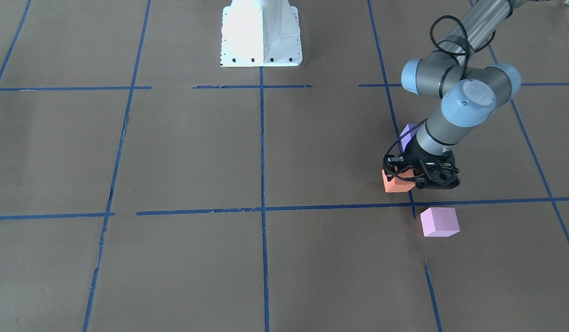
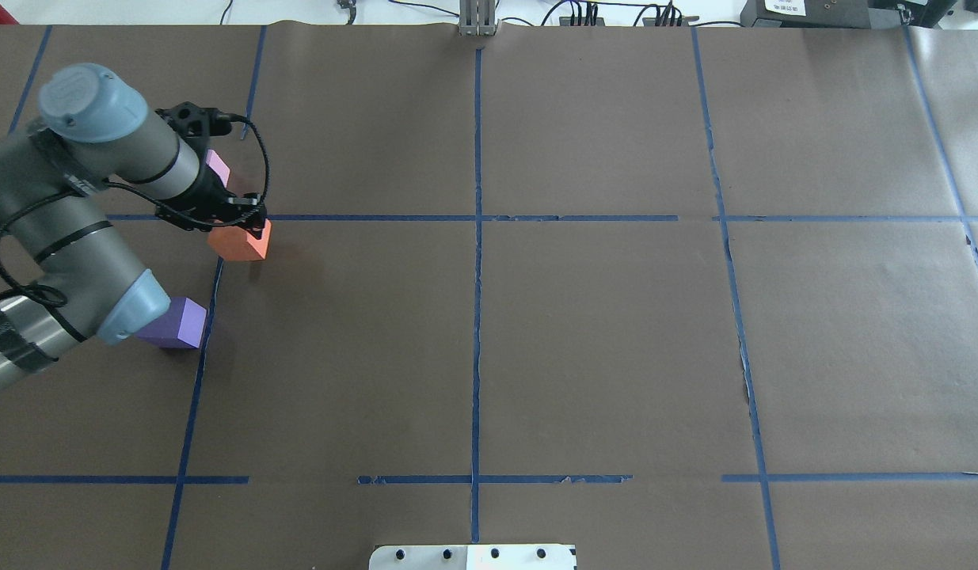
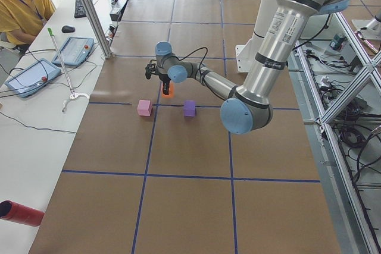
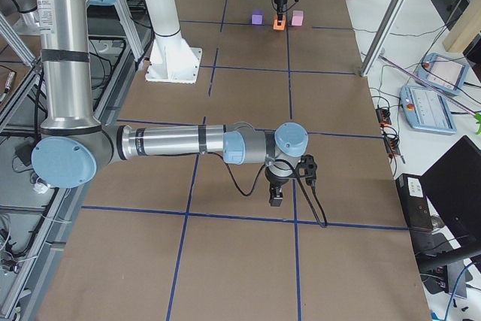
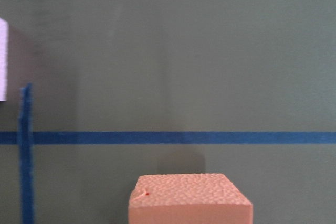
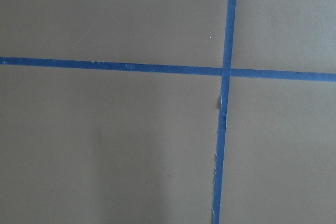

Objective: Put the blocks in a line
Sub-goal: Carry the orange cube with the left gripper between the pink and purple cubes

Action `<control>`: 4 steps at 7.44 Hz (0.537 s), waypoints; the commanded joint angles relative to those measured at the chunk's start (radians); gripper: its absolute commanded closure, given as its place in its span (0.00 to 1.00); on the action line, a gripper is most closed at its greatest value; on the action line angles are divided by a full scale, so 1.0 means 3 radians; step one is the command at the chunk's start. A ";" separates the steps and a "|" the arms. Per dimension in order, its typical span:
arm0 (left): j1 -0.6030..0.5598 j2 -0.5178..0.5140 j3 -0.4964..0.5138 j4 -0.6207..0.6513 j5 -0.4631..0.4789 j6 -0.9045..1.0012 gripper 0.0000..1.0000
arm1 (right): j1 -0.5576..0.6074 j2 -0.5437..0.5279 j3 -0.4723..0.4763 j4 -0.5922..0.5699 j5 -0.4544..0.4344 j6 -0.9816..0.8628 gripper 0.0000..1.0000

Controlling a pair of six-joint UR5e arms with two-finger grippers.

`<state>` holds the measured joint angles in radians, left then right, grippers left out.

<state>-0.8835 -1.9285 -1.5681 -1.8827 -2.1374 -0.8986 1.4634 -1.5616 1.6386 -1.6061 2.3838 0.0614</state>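
1. Three blocks sit in the 10 o'clock part of the brown worktop (image 2: 599,332) in the overhead view, all close to one blue tape line (image 2: 194,372).
2. Orange block (image 2: 239,241): it is just past the crossing of two tape lines and is held square to them, under the left pincer (image 2: 237,228).
3. From the orange block, the pink block (image 2: 217,168) lies at about 11 o'clock and the purple block (image 2: 180,323) at about 7 o'clock. Both are apart from it, and the arm partly covers both.
4. Left arm: it enters the overhead view at 8 o'clock. It bends through the blue-capped wrist joints, and the last link slants toward 4 o'clock, down to the pincer.
5. Left pincer: it appears closed on the orange block. The left wrist view shows the block's top face at 6 o'clock, though no fingertips show there.
6. Right arm: in the exterior right view, its forearm lies level toward 3 o'clock. The right pincer (image 4: 276,199) points straight down, well above the worktop.
7. Right pincer: I cannot tell whether it is open or closed; its wrist view shows only brown paper and crossed tape.
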 commanded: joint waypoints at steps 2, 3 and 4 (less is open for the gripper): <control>-0.0190 0.0237 -0.0019 -0.0003 -0.0054 0.0322 0.79 | 0.0000 0.0000 -0.0001 0.0000 0.0000 0.0000 0.00; -0.0174 0.0155 -0.0014 -0.0009 -0.0059 0.0129 0.79 | 0.0000 0.0000 0.0004 0.0000 0.0000 0.0000 0.00; -0.0169 0.0088 0.0042 -0.0009 -0.0054 0.0066 0.79 | 0.0000 0.0000 -0.0001 0.0000 0.0000 0.0000 0.00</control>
<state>-0.9364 -1.8782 -1.5690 -1.8846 -2.1539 -0.8451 1.4634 -1.5616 1.6392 -1.6060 2.3838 0.0614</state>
